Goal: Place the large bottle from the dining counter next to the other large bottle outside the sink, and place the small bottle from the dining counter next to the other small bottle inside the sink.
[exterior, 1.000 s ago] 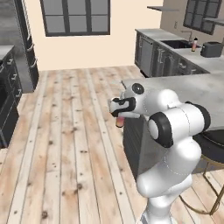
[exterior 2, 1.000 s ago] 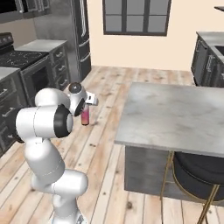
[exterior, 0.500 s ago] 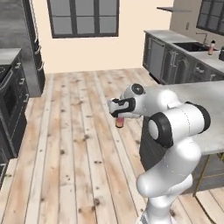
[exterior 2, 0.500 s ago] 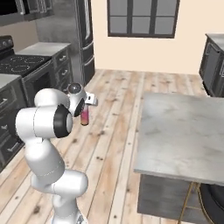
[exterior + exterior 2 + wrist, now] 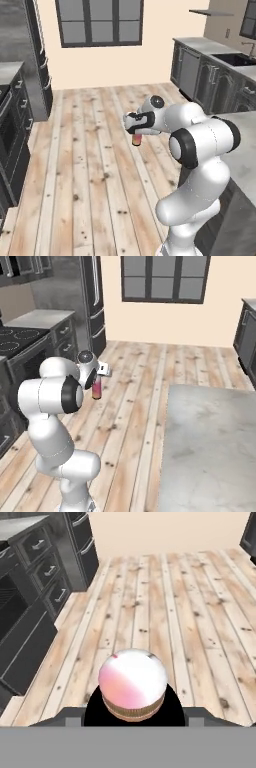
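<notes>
A pink bottle with a brownish band hangs upright over the wooden floor, with my gripper shut on its upper part. From the right side the same bottle shows just under the gripper, beside the arm's elbow. The hand view looks down the length of the bottle, whose rounded pink-white end sits between the dark finger tips. I cannot tell whether it is the large or the small bottle. The dining counter lies to the right. The sink is in the far counter at the upper right; its bottles are out of view.
Dark lower cabinets run along the far right wall. A stove and dark drawers stand at the left, with a tall fridge behind. Wooden floor stretches ahead towards the window wall.
The whole picture has shifted as the base drives and turns away from the dining counter. The arm keeps its pose, and the bottle stays in the gripper.
</notes>
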Motion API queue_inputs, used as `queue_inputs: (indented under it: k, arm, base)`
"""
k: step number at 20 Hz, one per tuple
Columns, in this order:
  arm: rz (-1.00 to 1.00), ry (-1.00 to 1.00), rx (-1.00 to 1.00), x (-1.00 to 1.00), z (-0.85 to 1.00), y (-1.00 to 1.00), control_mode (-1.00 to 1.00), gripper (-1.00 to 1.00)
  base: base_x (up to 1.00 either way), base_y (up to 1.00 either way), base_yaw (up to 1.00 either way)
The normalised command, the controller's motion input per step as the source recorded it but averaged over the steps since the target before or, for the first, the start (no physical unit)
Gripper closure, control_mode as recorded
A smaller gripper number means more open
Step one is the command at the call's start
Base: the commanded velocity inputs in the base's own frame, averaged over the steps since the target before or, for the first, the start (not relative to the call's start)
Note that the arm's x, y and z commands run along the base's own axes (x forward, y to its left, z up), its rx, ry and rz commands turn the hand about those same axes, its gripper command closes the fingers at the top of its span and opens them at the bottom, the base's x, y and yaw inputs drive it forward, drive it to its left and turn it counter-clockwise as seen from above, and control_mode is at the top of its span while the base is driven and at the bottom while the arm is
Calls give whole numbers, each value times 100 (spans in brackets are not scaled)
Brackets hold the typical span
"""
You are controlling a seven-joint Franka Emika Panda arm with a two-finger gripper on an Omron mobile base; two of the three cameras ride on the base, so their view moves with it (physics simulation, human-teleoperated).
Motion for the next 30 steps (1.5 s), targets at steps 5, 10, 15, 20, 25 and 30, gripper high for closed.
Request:
queue_inputs:
  k: [5,10,15,20,25,30]
  arm:
    - [0,0,0,0,0,0,100,100]
    - [0,0,0,0,0,0,100,100]
    - [0,0,0,0,0,0,100,100]
    - [0,0,0,0,0,0,100,100]
    - [0,0,0,0,0,0,100,100]
    - [0,0,0,0,0,0,100,100]
  base:
    - [94,28,0]
    - [97,25,0]
    - [78,13,-7]
    - [85,7,-29]
    - [90,14,-31]
    - [100,23,-30]
